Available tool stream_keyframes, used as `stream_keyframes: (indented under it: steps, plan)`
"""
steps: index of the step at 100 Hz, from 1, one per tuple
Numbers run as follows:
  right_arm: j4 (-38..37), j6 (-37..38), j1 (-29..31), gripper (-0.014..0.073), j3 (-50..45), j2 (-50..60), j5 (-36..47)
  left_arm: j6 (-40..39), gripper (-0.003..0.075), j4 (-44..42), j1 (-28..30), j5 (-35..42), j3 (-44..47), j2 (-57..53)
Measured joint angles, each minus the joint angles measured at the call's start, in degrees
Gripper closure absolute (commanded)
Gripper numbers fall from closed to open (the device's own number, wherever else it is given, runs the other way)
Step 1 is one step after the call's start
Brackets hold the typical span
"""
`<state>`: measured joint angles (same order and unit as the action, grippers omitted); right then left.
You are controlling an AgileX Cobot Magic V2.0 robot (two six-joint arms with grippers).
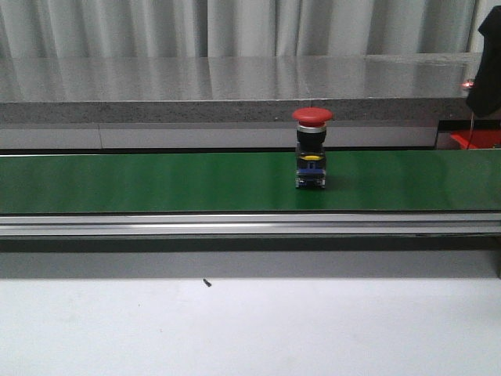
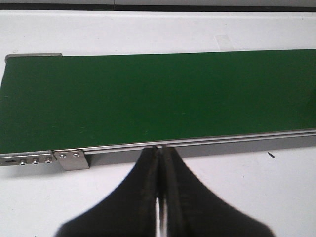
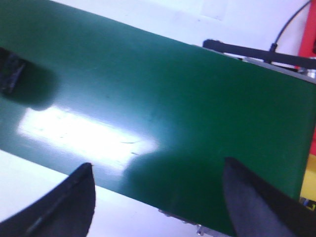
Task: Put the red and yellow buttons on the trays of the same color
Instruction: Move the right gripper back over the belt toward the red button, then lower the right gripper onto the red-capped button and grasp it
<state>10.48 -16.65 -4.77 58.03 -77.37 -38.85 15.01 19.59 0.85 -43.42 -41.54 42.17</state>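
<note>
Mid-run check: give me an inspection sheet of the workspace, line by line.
Surface: green conveyor belt, white table in front.
Job's things: red button upright on belt; red tray partly visible far right; yellow tray not identifiable.
Clutter: small dark speck on table.
Grippers: left gripper shut, empty; right gripper open, empty, above belt.
Cables: black cable beyond belt end.
Surroundings: grey counter, curtain.

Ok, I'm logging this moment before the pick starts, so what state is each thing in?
Red button: upright on the green belt, untouched.
Left hand: shut, empty, at the belt's near edge.
Right hand: open, empty, above the belt.
Belt: whether it runs cannot be told.
</note>
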Motion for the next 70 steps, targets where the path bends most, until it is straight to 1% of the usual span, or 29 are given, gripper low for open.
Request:
stream_keyframes:
  steps: [18, 37, 54, 70]
  plan:
    - [-0.1, -0.7, -3.2, 0.0055, 4.9, -2.2, -4.2, 0.0, 0.0740, 0.0, 0.0, 0.0, 0.0, 0.0]
    - [-0.2, -0.9, -6.8, 0.0055, 10.6, -9.1, -9.4, 0.0, 0.0740, 0.0, 0.0, 0.0, 0.0, 0.0]
    - [-0.2, -1.1, -10.0, 0.0055, 14.8, -14.0, -11.1, 0.0, 0.0740, 0.0, 0.0, 0.0, 0.0, 0.0]
    - [-0.2, -1.2, -11.1, 0.0055, 17.5, -16.8, -12.3, 0.0, 0.0740, 0.0, 0.0, 0.0, 0.0, 0.0]
